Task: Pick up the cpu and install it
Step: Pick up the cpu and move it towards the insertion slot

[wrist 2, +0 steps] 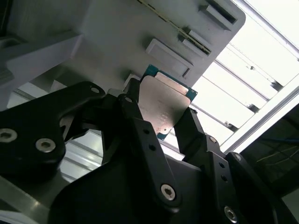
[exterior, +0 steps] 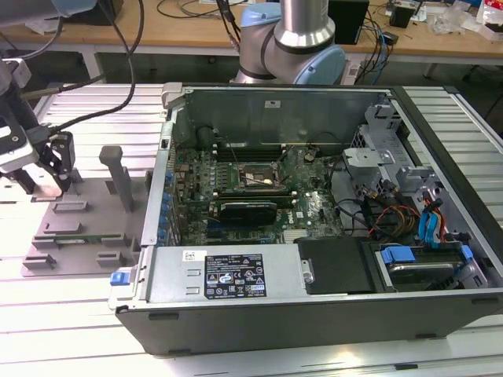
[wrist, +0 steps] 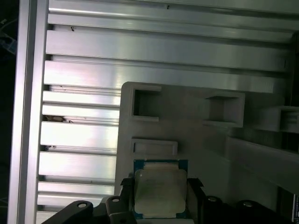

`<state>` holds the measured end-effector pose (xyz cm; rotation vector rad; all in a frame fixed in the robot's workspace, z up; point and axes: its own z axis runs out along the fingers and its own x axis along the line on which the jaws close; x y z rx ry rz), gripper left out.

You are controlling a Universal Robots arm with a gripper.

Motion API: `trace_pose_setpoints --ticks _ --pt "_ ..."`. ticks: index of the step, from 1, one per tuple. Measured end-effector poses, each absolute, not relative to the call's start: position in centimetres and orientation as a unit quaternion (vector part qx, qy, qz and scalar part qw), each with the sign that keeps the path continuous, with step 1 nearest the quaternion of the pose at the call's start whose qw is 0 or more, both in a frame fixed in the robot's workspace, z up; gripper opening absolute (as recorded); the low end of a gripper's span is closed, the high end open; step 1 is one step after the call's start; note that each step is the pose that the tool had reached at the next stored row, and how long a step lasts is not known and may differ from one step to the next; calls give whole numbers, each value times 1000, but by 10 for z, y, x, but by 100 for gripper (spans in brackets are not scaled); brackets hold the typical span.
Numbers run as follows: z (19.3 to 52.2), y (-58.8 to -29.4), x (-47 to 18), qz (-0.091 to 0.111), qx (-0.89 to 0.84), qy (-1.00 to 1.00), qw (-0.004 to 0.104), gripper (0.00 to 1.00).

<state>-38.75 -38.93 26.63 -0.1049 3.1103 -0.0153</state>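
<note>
While the arm reaches down over the grey tray (exterior: pixel 78 225), its pincer (wrist 2: pixel 161 105) pinches the cpu (wrist: pixel 160 191) by opposite edges.
</note>
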Motion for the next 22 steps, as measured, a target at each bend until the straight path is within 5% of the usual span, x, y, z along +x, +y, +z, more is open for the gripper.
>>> trace_pose_setpoints --ticks 22 --pt "306 -389 -388 -5 -34 999 15 55"
